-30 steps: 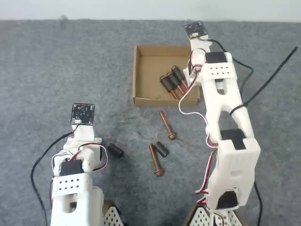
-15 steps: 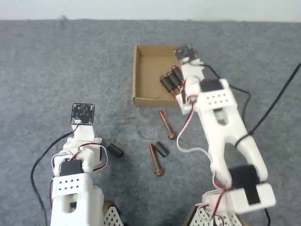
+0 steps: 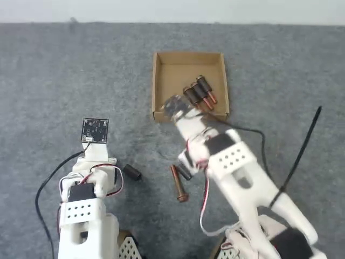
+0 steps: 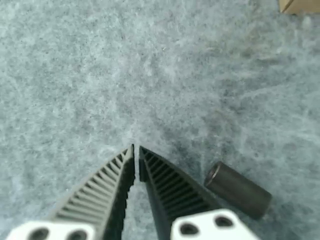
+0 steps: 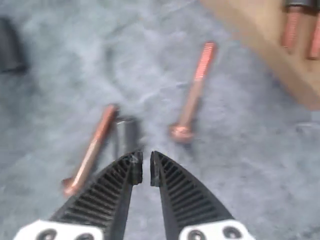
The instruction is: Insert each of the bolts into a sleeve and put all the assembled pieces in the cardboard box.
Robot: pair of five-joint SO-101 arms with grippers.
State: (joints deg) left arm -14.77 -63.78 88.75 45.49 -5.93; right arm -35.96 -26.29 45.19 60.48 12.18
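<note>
The cardboard box (image 3: 156,81) holds three bolts in sleeves (image 3: 198,93). In front of it, my right arm covers one loose copper bolt (image 5: 194,92). The other bolt (image 3: 177,182) lies beside a black sleeve (image 3: 184,171). In the right wrist view, my right gripper (image 5: 143,160) hangs just above that sleeve (image 5: 127,137), between both bolts, shut with nothing held. A second sleeve (image 3: 131,172) lies beside my left arm. In the left wrist view, my left gripper (image 4: 136,150) is shut and empty over the carpet, with that sleeve (image 4: 237,190) close beside one finger.
Grey carpet covers the table. The right arm's black cable (image 3: 302,156) trails off to the right. A corner of the box (image 4: 300,5) shows far off in the left wrist view.
My right arm has swung from over the box back toward the front, and now hangs over the loose bolts and hides one. The left arm has kept still.
</note>
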